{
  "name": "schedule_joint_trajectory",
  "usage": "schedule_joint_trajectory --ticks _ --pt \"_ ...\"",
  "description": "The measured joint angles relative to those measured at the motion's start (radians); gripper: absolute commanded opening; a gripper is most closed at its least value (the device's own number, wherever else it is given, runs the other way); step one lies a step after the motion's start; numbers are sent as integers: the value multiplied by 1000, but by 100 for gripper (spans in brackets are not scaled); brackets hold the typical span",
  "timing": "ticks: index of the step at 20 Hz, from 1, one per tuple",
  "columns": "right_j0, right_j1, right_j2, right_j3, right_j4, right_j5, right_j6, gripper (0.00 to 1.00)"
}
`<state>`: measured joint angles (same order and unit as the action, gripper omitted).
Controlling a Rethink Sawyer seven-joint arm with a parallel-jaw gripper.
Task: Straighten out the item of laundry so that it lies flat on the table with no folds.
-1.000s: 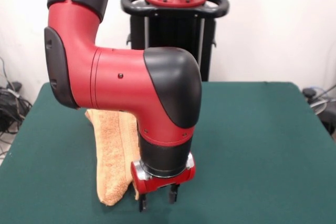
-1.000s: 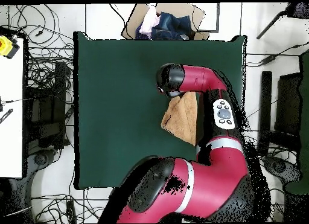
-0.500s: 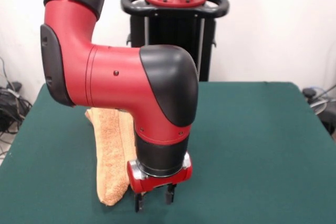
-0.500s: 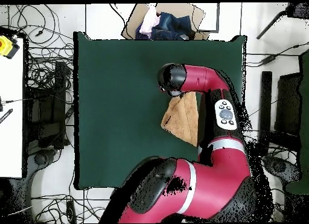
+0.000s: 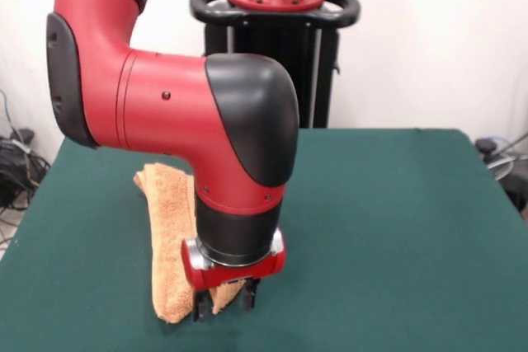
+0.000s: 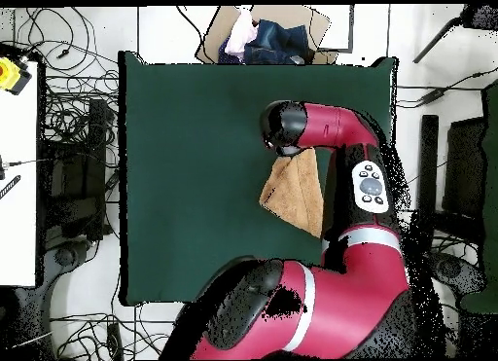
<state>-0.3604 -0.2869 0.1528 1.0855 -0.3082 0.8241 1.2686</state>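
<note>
Towel (image 5: 169,237), orange-tan, folded on table (image 5: 388,228); near corner between parted gripper (image 5: 224,300) fingers (image 5: 201,306), grasp unclear.

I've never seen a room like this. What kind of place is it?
Probably a robot lab. A big red robot arm reaches over a green table holding only a folded towel, and cables lie tangled on the floor beside it.
</note>
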Motion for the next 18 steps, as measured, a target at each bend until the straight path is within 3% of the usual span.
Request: schedule_joint_trajectory --ticks 11,18 --pt "51 -9 -89 -39 -75 145 0 100" --pt "71 -8 -106 -78 -100 172 0 100"
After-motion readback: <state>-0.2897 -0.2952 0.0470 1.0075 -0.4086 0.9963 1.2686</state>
